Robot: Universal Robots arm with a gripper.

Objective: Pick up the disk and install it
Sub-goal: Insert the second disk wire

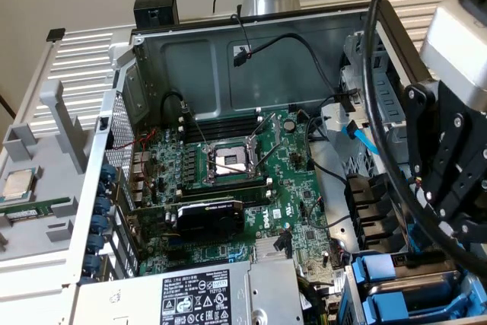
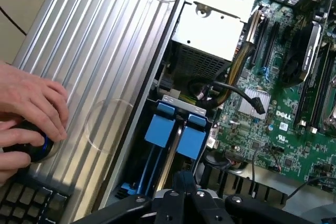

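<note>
Two bright blue carrier frames [image 2: 160, 128] [image 2: 192, 139] sit side by side in the drive bay [image 1: 396, 287] at the case's corner, on the exterior view's lower right. The disk's metal body lies down in the bay, and I cannot tell which carrier holds it. My gripper [image 2: 184, 181] hovers just above these carriers with its black fingers [image 2: 190, 190] pressed together and nothing between them. In the exterior view the gripper [image 1: 458, 227] hangs over the same bay at the right edge.
The open computer case [image 1: 251, 43] holds the green motherboard [image 1: 236, 180], an empty processor socket [image 1: 228, 161], a black card [image 1: 209, 218] and the power supply [image 1: 198, 294]. Black cables [image 1: 380, 112] loop beside the gripper. A grey tray [image 1: 30, 188] holds a processor chip and memory stick. A hand [image 2: 26, 108] rests on a black knob [image 2: 32, 148].
</note>
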